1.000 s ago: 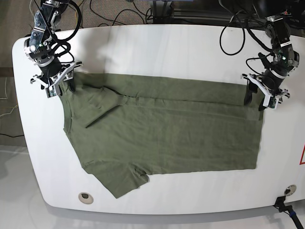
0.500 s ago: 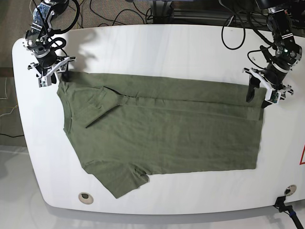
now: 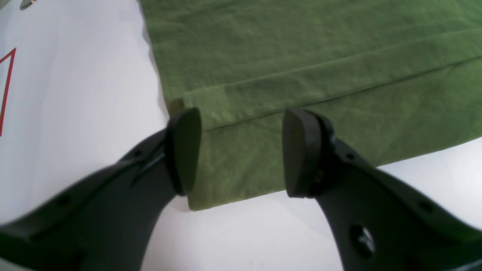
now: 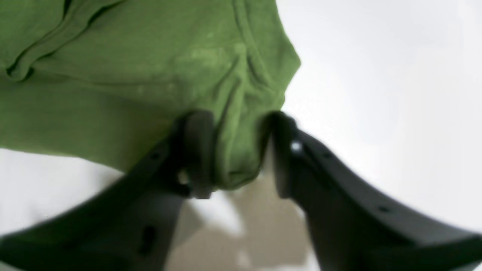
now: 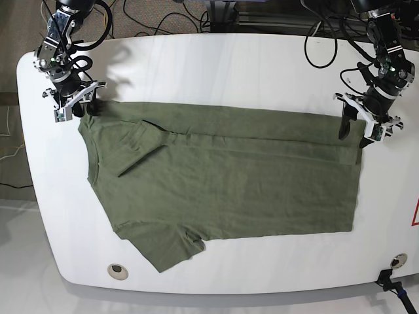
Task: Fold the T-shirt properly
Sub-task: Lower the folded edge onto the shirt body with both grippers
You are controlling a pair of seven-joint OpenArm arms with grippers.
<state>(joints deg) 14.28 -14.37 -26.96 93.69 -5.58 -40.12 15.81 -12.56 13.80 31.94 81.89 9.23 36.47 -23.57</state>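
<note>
The olive-green T-shirt [image 5: 229,183] lies spread flat on the white table [image 5: 229,65], neck toward the base view's left, with its far long edge folded over. My left gripper [image 5: 355,134] hovers over the far hem corner at the base view's right. In the left wrist view it [image 3: 241,150] is open, with the folded hem of the T-shirt [image 3: 320,56] lying beneath, untouched. My right gripper [image 5: 74,111] is at the far shoulder corner. In the blurred right wrist view it [image 4: 239,150] is open around a bunched ridge of the T-shirt [image 4: 131,75], which rests against one finger [image 4: 197,150].
A round grommet [image 5: 116,269] sits in the table near the front left. A red marking [image 5: 415,216] lies at the right edge, also seen as a red line [image 3: 7,86]. Cables [image 5: 157,16] run behind the table. A black fitting [image 5: 393,284] sits at the front right corner.
My right gripper drew back toward the far left off the shoulder, then came slightly back to the corner. My left gripper barely moved over the hem corner. Both stayed open.
</note>
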